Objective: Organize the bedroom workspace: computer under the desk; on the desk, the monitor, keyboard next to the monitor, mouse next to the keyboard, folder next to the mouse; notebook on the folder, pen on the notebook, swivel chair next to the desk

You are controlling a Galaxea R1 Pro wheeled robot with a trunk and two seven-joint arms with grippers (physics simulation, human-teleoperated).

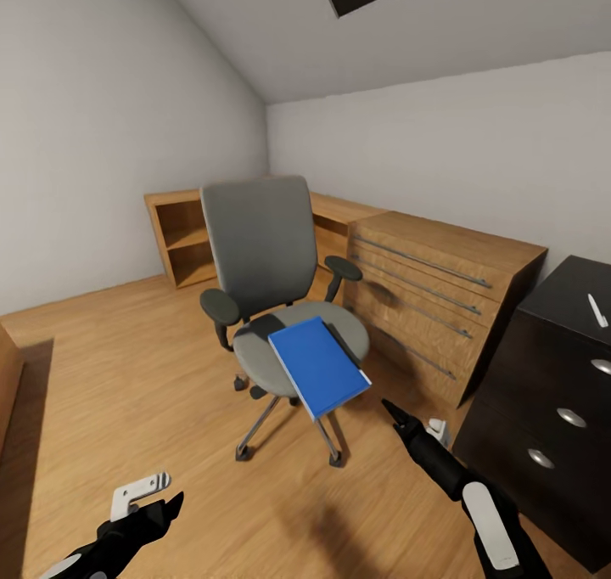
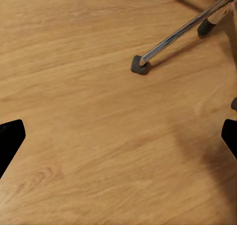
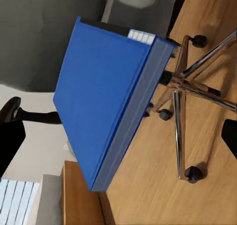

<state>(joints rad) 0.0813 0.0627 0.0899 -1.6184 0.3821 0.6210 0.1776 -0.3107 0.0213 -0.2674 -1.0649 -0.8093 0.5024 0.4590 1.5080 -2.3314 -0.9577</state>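
The blue folder [image 1: 320,367] lay on the swivel chair [image 1: 263,256], overhanging the seat's front edge. The right wrist view showed its spine and a small white label [image 3: 141,36], too small to read, above the chrome legs [image 3: 197,94]. The right gripper [image 1: 392,411] hovered near the folder, the left gripper [image 2: 118,138] over bare wooden floor [image 2: 89,86]; both stood spread apart, holding nothing.

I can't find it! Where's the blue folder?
In the head view, the blue folder lies on the swivel chair seat, overhanging its front edge, near the right gripper.
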